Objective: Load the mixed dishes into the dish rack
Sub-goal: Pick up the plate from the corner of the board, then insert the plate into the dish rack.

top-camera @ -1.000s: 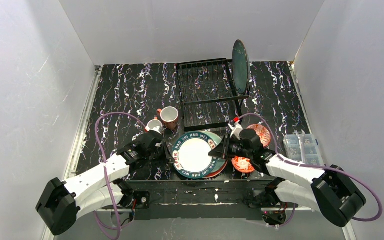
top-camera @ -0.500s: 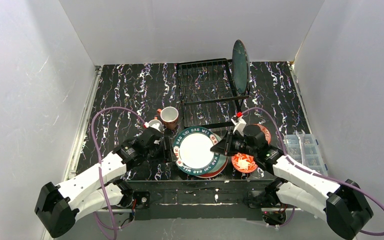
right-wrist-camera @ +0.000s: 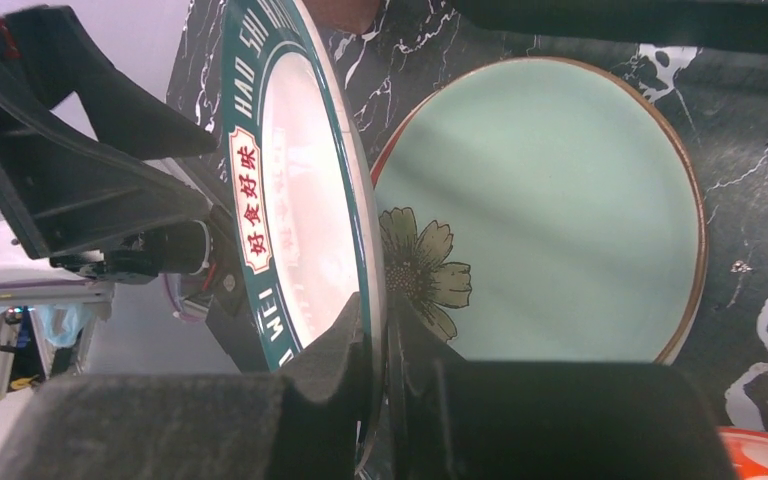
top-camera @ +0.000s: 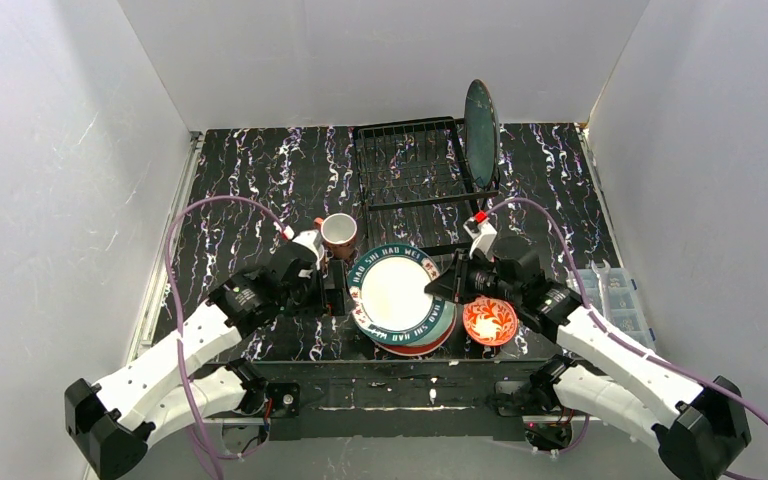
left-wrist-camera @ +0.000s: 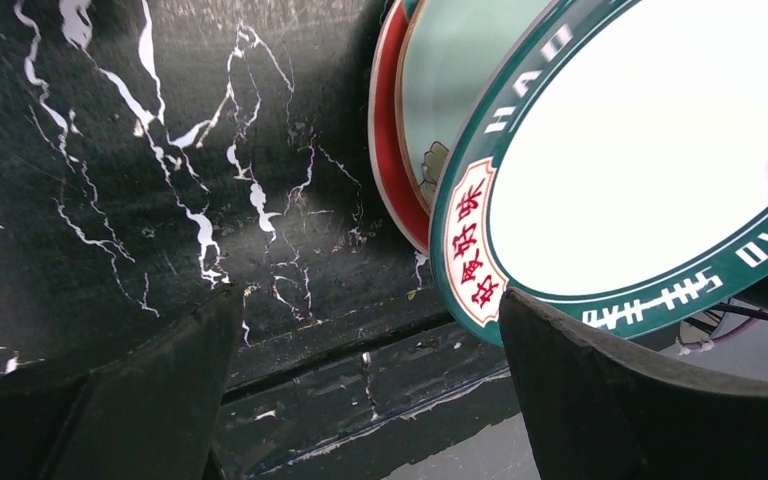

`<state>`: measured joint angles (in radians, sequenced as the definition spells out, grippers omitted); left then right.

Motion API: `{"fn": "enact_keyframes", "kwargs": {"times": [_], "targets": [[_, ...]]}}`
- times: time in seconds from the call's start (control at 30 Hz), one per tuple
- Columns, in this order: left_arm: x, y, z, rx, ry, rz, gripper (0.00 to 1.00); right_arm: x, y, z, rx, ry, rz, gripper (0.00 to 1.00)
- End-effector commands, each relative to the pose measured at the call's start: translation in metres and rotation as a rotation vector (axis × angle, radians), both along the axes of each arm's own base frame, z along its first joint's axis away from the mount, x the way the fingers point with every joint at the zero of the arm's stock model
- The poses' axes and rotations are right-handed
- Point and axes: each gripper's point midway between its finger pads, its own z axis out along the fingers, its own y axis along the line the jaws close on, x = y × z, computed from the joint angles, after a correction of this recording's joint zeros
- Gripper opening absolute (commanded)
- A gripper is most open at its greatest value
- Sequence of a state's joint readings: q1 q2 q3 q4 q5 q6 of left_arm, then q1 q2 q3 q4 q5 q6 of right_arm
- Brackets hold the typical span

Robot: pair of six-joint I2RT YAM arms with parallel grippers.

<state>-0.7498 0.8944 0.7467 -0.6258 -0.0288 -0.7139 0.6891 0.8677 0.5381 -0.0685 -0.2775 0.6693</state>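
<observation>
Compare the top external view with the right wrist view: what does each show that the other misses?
Only the top view: the dark teal plate standing in the dish rack. Only the right wrist: the pale green plate face with its painted flower, mostly covered from above. Both: the white plate, held tilted by the right fingers, and a red bowl.

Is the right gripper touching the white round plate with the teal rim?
Touching. The right wrist view shows the right gripper shut on the rim of the white round teal-rimmed plate, a finger on either face.
</observation>
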Motion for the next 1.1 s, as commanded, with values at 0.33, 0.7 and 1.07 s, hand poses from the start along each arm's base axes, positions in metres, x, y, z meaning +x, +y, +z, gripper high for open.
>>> {"fn": "enact_keyframes", "kwargs": {"times": [0.33, 0.7, 1.07], "targets": [[0.013, 0.026, 0.078, 0.098, -0.240, -0.094, 0.98, 0.011, -0.015, 0.079, -0.068, -0.203, 0.000, 0.01], [0.013, 0.049, 0.103, 0.152, -0.357, -0.092, 0.98, 0.023, -0.033, 0.125, -0.158, -0.301, -0.061, 0.01], [0.013, 0.061, 0.089, 0.199, -0.378, -0.083, 0.98, 0.042, -0.046, 0.199, -0.206, -0.436, -0.137, 0.01]]}}
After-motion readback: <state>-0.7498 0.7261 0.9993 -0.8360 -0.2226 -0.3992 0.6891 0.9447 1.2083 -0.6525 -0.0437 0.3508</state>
